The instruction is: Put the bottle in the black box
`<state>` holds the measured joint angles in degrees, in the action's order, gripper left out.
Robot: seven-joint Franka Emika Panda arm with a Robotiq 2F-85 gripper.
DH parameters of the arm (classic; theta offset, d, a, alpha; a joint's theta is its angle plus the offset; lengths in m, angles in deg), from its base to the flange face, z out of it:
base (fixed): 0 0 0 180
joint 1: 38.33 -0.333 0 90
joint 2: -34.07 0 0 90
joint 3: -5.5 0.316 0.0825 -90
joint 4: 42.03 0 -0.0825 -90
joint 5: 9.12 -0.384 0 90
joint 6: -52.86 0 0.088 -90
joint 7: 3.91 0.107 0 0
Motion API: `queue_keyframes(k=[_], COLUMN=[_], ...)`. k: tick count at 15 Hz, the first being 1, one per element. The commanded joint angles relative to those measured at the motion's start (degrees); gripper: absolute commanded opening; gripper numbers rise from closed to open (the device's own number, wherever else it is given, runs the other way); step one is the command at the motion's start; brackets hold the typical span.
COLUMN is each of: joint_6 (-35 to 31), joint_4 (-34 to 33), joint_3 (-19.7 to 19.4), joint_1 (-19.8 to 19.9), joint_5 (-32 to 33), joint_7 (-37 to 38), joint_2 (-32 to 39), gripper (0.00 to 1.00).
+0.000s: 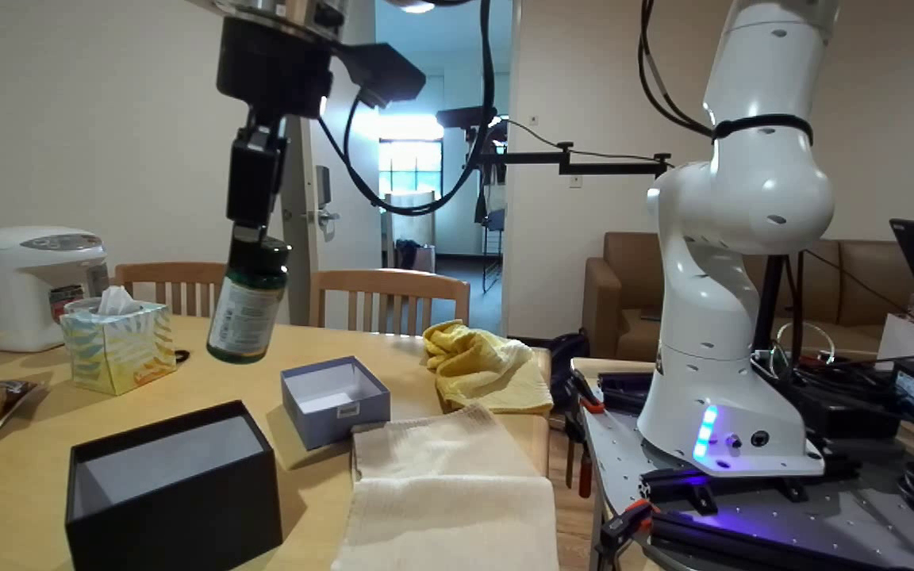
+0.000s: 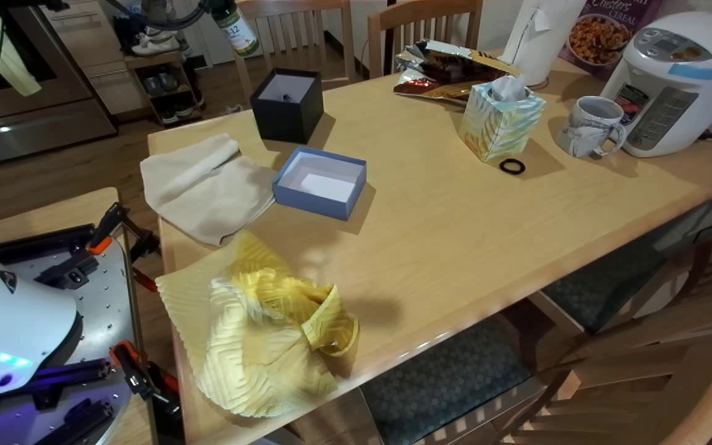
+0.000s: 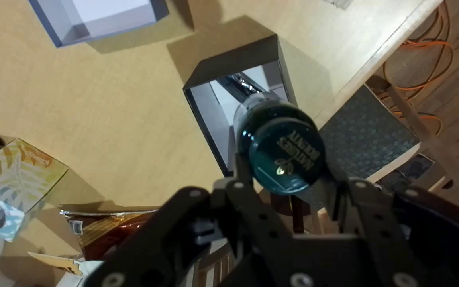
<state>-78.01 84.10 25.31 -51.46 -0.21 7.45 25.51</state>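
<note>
The Robotiq gripper (image 1: 251, 230) was clamped on the dark green Nature's Bounty bottle (image 1: 245, 313), one finger at either side of its cap (image 3: 287, 155). The bottle, a pale label (image 1: 241, 317) round its body, hung in the air, cap uppermost and tilted, its base pointing between six and seven o'clock in an exterior view, where it showed at one o'clock from the black box (image 1: 179, 515). In the wrist view it covered the four-o'clock part of the box's opening, and a dark, shiny object (image 3: 241, 85), too little seen to name, showed inside at twelve. In an exterior view the shallow blue box (image 2: 313, 205) stood near the black one at five o'clock, with a cream cloth (image 2: 207, 191) at nine o'clock from it and a rumpled yellow cloth (image 2: 269, 346) between six and seven. The tissue box (image 2: 498, 127) stood on the table (image 2: 442, 235), well apart from the black box at three o'clock; a black ring (image 2: 513, 172) lay just beside it at six, a foil snack bag (image 2: 439, 77) at ten, a marbled mug (image 2: 588, 127) at three, and a white hot-water dispenser (image 2: 680, 86) stood at two o'clock from the mug.
</note>
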Motion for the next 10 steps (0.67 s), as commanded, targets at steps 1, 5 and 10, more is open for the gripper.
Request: queue_keyframes(k=[1, 5, 10], joint_6=[2.77, 7.26, 13.97], joint_4=[-6.96, -13.47, -20.47], joint_3=[-0.55, -2.59, -4.93], joint_1=[-0.07, -0.28, -0.51], joint_5=[4.41, 5.27, 2.69], joint_7=[-0.30, -2.00, -6.06], joint_2=[5.75, 11.15, 18.12], gripper=[0.18, 0.18, 0.18])
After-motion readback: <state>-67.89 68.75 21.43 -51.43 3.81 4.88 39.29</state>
